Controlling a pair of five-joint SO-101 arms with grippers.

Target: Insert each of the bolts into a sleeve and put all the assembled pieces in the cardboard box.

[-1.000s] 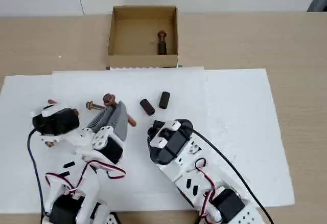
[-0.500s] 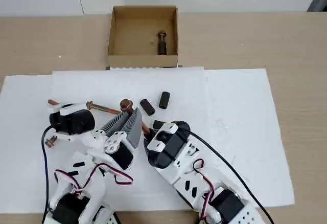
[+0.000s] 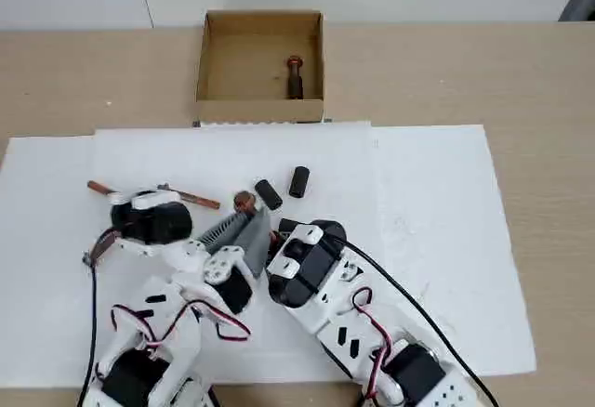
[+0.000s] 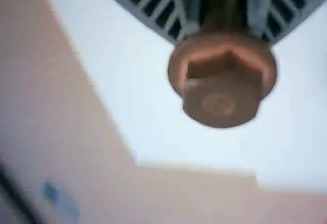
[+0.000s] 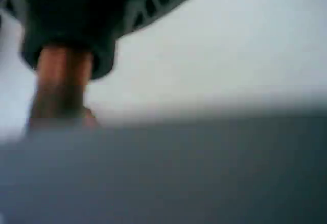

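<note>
Step in hand: mating bolt to sleeve, looks like the 2nd assy. Left gripper (image 3: 248, 216) is closed tight on a bolt (image 4: 222, 81); left wrist view shows the grey jaws pinching the shank right behind the hex head. Right gripper (image 3: 283, 230) is clamped round a dark sleeve (image 5: 66, 47). In the right wrist view the copper shank sits at the sleeve mouth, depth of entry can't tell. Tips meet near mid white sheet (image 3: 428, 203), approx 6 o'clock from the cardboard box (image 3: 209, 63). Box is at 12 o'clock on the table (image 3: 521, 72), w/ one assembled piece (image 3: 295, 77) inside, close to its 3 o'clock wall. Loose sleeve (image 3: 268, 193) and second loose sleeve (image 3: 298, 181) lie near the grippers at 12 to 1 o'clock. Loose bolt (image 3: 191, 197) and another loose bolt (image 3: 100, 187) lie at 9 to 10 o'clock of the left gripper. Next move, imo: drive the shank along the sleeve axis, right side holding firm, keep both coaxial so it doesn't bind. Once seated, one gripper has to let go so the other can carry the piece to 12 o'clock and drop it in the box. Then repeat for the remaining pairs.
</note>
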